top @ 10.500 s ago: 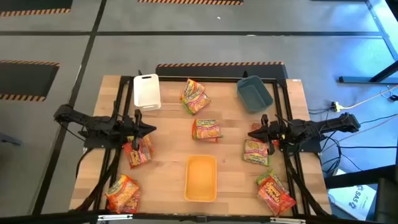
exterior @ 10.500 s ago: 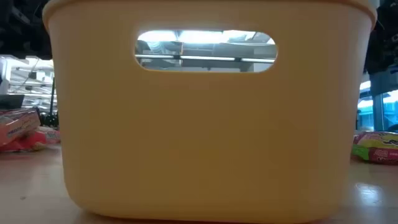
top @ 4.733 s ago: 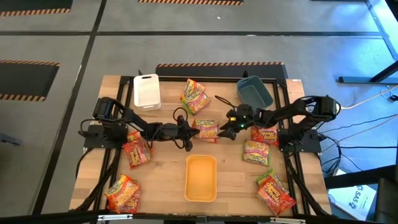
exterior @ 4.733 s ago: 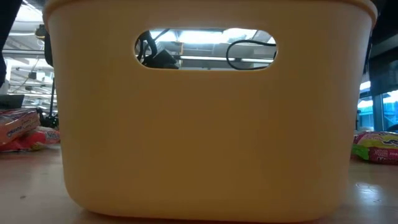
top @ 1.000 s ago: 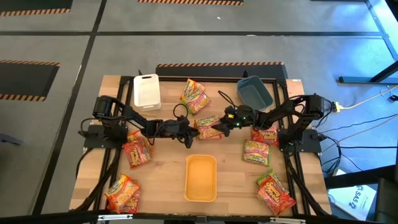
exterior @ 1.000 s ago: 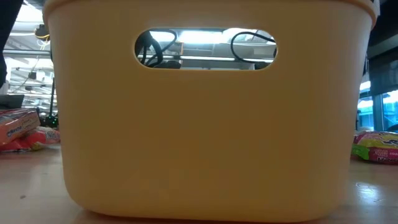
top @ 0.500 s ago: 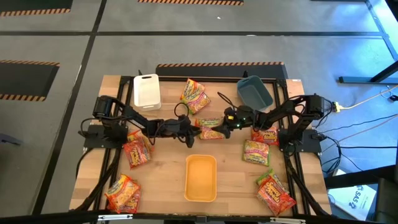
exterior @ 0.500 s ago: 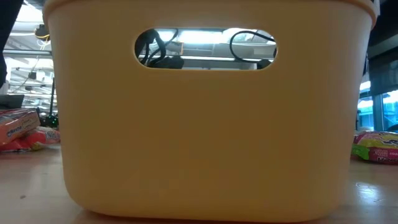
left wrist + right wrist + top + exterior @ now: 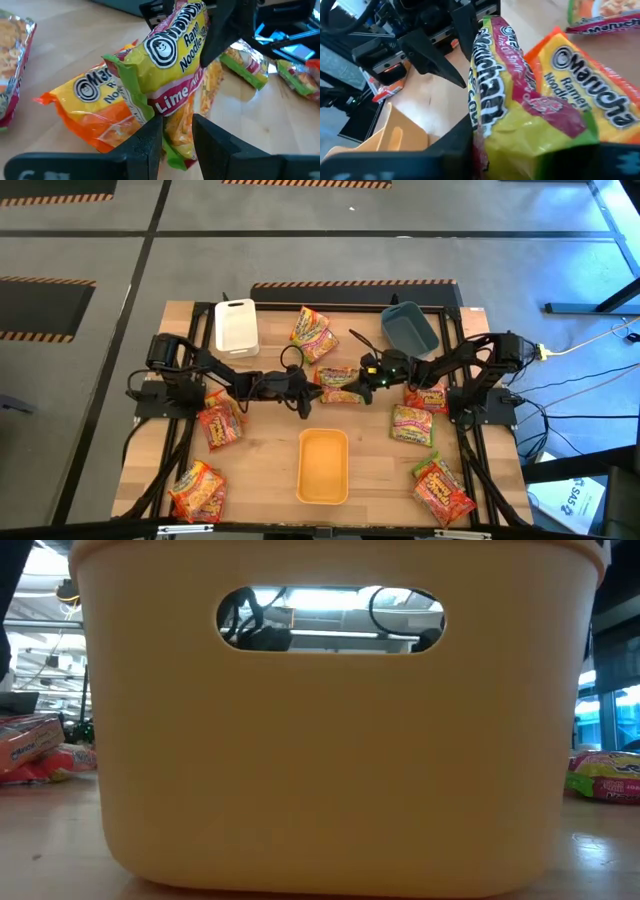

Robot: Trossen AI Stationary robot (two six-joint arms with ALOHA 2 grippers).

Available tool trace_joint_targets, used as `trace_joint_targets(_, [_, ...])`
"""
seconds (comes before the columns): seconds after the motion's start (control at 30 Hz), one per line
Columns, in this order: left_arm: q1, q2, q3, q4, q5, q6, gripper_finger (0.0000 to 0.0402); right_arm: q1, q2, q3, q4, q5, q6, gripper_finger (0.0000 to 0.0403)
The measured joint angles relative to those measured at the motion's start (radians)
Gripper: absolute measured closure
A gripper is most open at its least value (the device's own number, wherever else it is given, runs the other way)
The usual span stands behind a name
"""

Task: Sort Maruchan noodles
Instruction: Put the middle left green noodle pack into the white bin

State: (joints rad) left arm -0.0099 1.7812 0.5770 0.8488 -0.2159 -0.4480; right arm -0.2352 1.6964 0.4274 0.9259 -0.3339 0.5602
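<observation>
On green packet [image 9: 170, 65]: "Ramen Noodle", "Lime".

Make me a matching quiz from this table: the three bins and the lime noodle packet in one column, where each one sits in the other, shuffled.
Things:
1. white bin
2. blue bin
3. yellow bin
4. green lime packet

Places:
A. bottom centre of the high view
B. top of the high view, right arm's side
C. table's middle, between the left gripper and right gripper
D. top of the high view, left arm's side

Pairs: 1-D, 2-B, 3-A, 4-C
</observation>
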Motion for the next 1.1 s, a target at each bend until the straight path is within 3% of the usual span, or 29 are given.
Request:
trace_joint_targets(0.3, [-0.027, -0.120, 0.000, -0.039, 0.023, 0.172, 0.0301, 0.000, -0.135, -0.001, -0.094, 0.001, -0.075, 0.0291])
trace_joint_targets(0.73, [-0.019, -0.175, 0.000, 0.067, 0.008, 0.215, 0.0297, 0.000, -0.215, -0.001, -0.139, -0.014, -0.143, 0.0295])
trace_joint_targets(0.9, [0.019, -0.174, 0.002, 0.069, 0.067, 0.205, 0.0265, 0.000, -0.215, -0.001, -0.130, -0.026, -0.156, 0.0298])
trace_joint_targets(1.1, [0.067, -0.174, 0.076, -0.006, 0.213, 0.194, 0.0199, 0.000, -0.205, 0.025, -0.185, -0.031, -0.237, 0.0298])
